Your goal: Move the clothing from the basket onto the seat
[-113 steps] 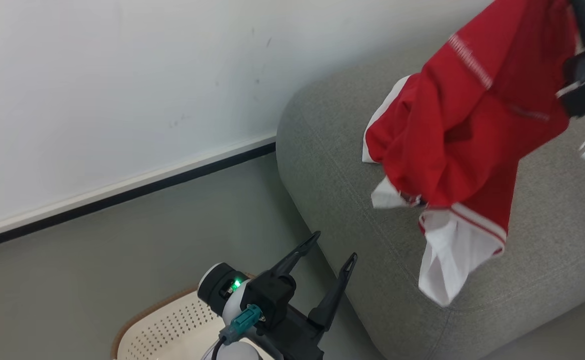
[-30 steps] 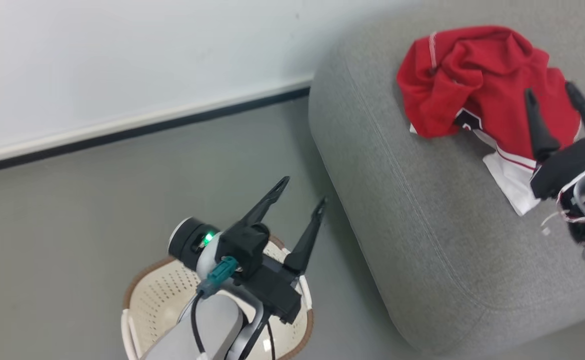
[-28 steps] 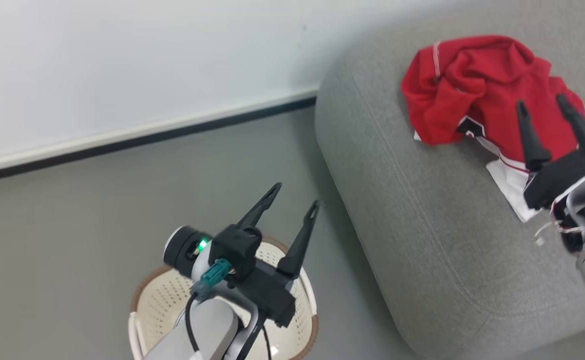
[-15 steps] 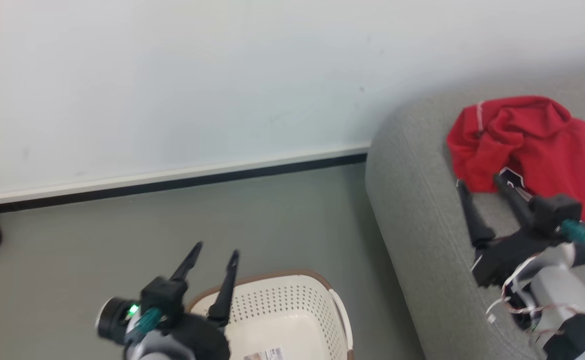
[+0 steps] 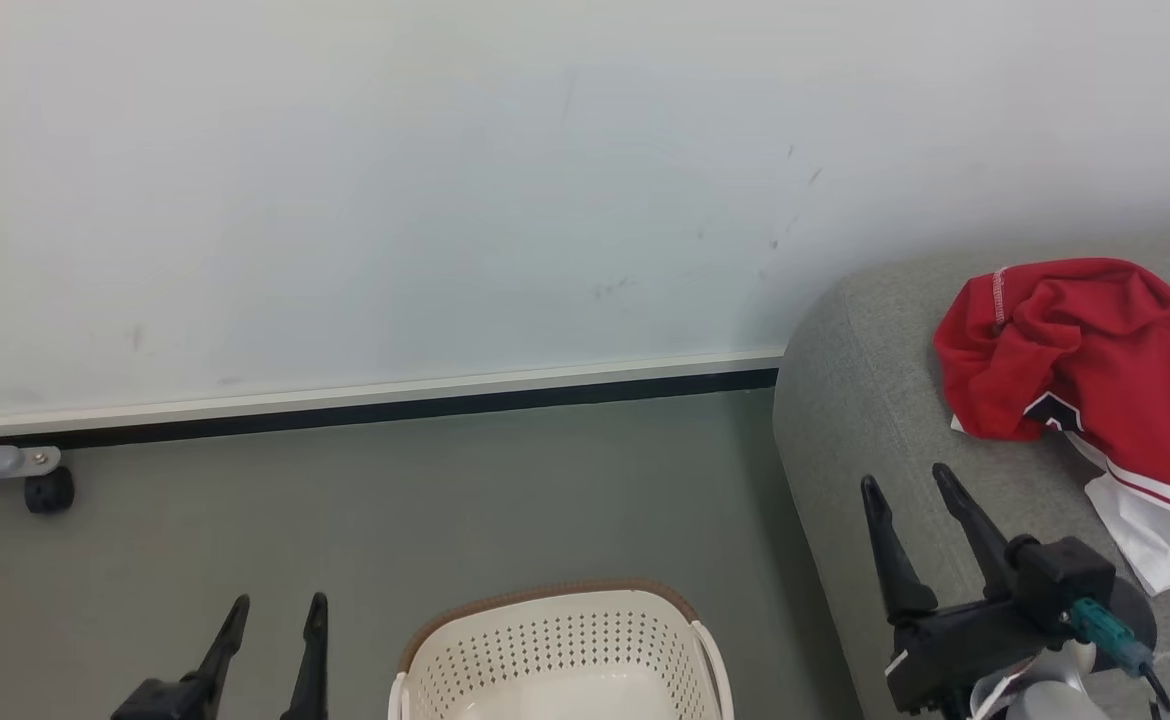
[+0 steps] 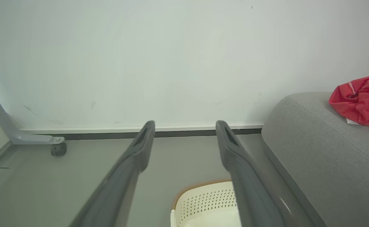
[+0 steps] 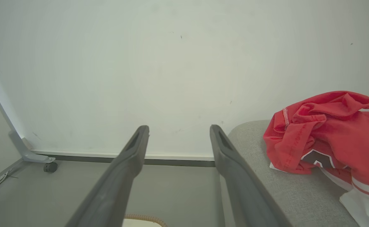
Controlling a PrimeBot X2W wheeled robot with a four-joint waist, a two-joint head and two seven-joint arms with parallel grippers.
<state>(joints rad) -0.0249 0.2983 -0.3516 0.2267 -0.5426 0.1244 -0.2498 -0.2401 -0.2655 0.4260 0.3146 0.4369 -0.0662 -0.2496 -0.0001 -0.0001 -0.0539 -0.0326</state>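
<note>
1. One heap of clothing (image 5: 1075,370): red with white trim, crumpled on the seat (image 5: 875,420) near its rounded end, touching neither gripper.
2. Handling, as judged: light, limp, not fragile; it would sag and trail if lifted. Best hold: a raised fold atop the heap, pinched deep.
3. Basket (image 5: 555,640): stood on the floor (image 5: 445,480) beside the seat; the visible part of its inside showed only pale plastic.
4. Left gripper (image 5: 278,600): fingers spread, holding nothing, left of the basket.
5. Right gripper (image 5: 903,476): fingers spread, holding nothing, over the seat, short of the clothing.
</note>
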